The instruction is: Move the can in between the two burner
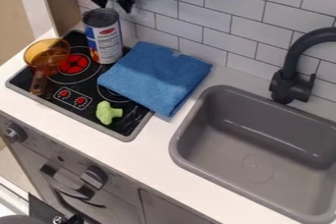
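The can stands upright on the stove, below the claw. Claw opening: cannot be determined. The amber pan rests lower, beside the can; the sink lies well apart from the claw.

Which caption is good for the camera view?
A can stands on the toy stove, between orange pan and folded blue cloth.

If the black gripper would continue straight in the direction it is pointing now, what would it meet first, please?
The gripper points down, so it would probably meet the top of the can first. The depth is unclear, though; it might pass just behind the can.
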Tool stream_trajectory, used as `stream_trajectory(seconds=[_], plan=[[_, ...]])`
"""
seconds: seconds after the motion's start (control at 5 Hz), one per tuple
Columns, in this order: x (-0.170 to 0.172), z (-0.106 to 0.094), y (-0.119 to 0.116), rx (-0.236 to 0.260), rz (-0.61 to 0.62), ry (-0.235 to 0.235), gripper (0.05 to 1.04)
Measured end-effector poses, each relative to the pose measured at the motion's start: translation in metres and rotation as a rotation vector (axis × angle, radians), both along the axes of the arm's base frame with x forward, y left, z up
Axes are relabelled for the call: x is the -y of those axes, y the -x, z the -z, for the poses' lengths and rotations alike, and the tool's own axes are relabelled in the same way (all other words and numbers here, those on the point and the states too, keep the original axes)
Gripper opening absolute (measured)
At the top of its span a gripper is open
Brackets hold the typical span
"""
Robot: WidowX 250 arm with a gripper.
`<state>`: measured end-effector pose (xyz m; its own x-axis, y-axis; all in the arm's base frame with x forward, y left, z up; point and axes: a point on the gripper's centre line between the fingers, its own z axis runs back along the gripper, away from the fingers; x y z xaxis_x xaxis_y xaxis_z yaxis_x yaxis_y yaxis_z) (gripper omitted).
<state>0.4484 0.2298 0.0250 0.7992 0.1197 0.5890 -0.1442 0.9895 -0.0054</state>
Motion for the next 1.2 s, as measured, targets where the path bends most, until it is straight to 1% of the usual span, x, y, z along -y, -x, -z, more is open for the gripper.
stream_trajectory(seconds=[0.2, 0.4, 0.6, 0.8, 1.0, 1.2], plan=[[0.004, 0.007, 0.006, -0.037, 0.011, 0.006, 1.001], [0.006, 0.019, 0.015, -0.067, 0.018, 0.003, 1.001], [0.008, 0.025, 0.022, -0.081, 0.022, -0.001, 1.001], [0.009, 0.024, 0.033, -0.084, 0.052, -0.013, 1.001], [0.009, 0.025, 0.038, -0.090, 0.062, -0.025, 1.001], [0.008, 0.026, 0.042, -0.112, 0.096, -0.038, 1.001]])
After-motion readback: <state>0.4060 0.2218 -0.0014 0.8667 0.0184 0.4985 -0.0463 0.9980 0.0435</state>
